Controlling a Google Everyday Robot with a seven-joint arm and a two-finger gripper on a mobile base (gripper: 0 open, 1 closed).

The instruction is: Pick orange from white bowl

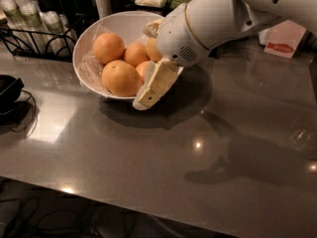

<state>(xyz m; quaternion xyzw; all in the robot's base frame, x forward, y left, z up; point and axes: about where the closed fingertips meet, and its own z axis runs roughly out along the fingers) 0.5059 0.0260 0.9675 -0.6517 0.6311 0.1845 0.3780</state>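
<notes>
The oranges (pixel 120 78), round with matte, dimpled skins, are heaped in the wide, shallow white bowl (pixel 86 43), whose slanted rim and crinkled clear plastic lining lie just left of the gripper (pixel 146 66). The gripper's cream, ridged fingers (pixel 154 83) are spread wide: the near one lies across the bowl's right rim and the far one shows above the fruit, with one orange (pixel 152 49) between them, though contact cannot be made out. Beneath it spreads a glossy grey countertop (pixel 163 167), with a black wire rack (pixel 34 38) well off to its left.
</notes>
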